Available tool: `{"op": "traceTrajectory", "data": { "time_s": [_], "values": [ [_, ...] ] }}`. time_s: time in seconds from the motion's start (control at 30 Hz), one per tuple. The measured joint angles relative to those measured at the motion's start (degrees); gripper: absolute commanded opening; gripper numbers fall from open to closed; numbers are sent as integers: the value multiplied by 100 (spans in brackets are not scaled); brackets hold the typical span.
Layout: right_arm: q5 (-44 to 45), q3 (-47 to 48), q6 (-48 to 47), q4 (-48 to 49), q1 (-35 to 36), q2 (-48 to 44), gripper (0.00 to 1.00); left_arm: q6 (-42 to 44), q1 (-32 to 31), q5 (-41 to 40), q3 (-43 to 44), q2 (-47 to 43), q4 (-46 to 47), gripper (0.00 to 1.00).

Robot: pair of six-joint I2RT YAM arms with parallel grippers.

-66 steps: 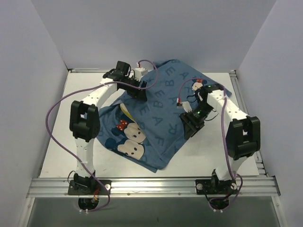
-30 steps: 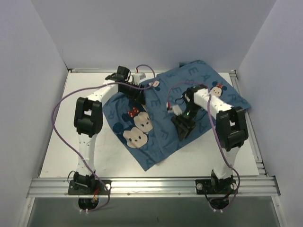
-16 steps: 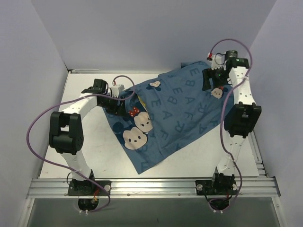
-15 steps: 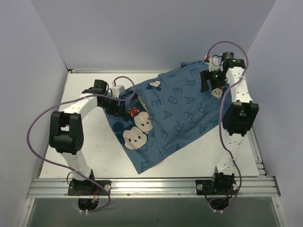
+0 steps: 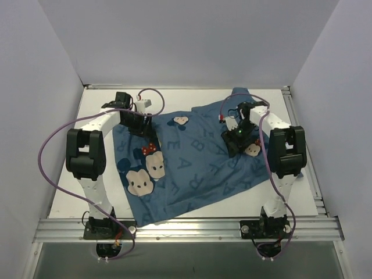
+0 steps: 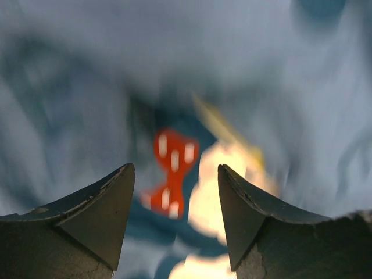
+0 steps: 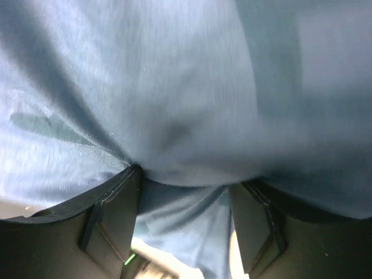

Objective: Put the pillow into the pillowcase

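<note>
**A:** Where is the pillowcase lying?

**B:** The pillowcase (image 5: 197, 163) is lying spread over the middle of the table (image 5: 192, 99). Its two mouse faces (image 5: 148, 171) are facing up on the left side, and one corner is reaching toward the near edge between the arm bases.

**A:** What is the left gripper doing?

**B:** The left gripper (image 5: 138, 123) is sitting at the cloth's far left edge. In the wrist view its fingers (image 6: 96, 215) are standing spread with nothing between them. Blurred blue cloth with a red bow (image 6: 171, 174) is showing beyond the gap.

**A:** And the right one?

**B:** The right gripper (image 5: 235, 142) is moving quickly over the right part of the cloth. Its fingers (image 7: 113, 221) are also standing apart, and a fold of blue fabric is sagging into the gap and covering the tips.

**A:** Is the pillow showing?

**B:** Not from above. A yellow streak (image 6: 224, 125) is showing beside the bow in the left wrist view, but it is too smeared to tell what it is.
</note>
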Motion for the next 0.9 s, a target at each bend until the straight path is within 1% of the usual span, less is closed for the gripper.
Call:
{"op": "traceTrajectory", "data": {
  "time_s": [0.13,0.17,0.2,0.23,0.27,0.33,0.4,0.47,0.5,0.53,0.57,0.6,0.67,0.73,0.8,0.83,0.87,0.9],
  "values": [
    [-321,-275,4,-804,245,-76,60,-13,0,155,267,190,11,61],
    [-372,-216,26,-977,216,-74,60,-17,-4,227,278,208,13,56],
    [-424,-76,68,-1143,138,-70,61,-39,-13,310,280,225,17,53],
    [-501,177,127,-1327,26,-52,64,-70,-31,411,280,234,17,50],
    [-573,581,225,-1517,-118,4,64,-98,-68,509,280,240,22,44],
    [-765,1478,470,-1517,-411,55,68,-162,-197,706,280,243,46,40],
    [-953,2389,761,-1464,-640,50,69,-225,-424,984,280,243,144,38],
    [-1119,2955,1036,-1346,-710,-42,69,-444,-675,1241,280,243,323,38],
    [-1204,3082,1158,-1340,-669,-107,69,-590,-798,1381,280,243,461,39],
    [-1292,3150,1276,-1342,-601,-162,69,-765,-914,1521,284,249,605,40],
    [-1368,3174,1384,-1344,-509,-214,69,-940,-1029,1676,323,275,739,46],
    [-1453,3174,1486,-1357,-378,-256,69,-1117,-1128,1838,389,319,911,61],
    [-1502,3163,1646,-1384,-94,-282,69,-1504,-1290,2109,581,433,1261,69],
    [-1484,3084,1790,-1379,188,-295,70,-1764,-1296,2223,697,461,1508,76],
    [-1314,2946,1945,-1353,533,-343,71,-1985,-1097,2245,643,356,1832,81],
    [-1147,2846,2046,-1318,743,-393,74,-2083,-916,2208,505,223,2015,84],
    [-949,2778,2153,-1311,938,-433,80,-2166,-671,2140,291,42,2162,88],
    [-726,2712,2275,-1287,1147,-476,86,-2247,-372,2059,46,-208,2269,97]
  ]
}}
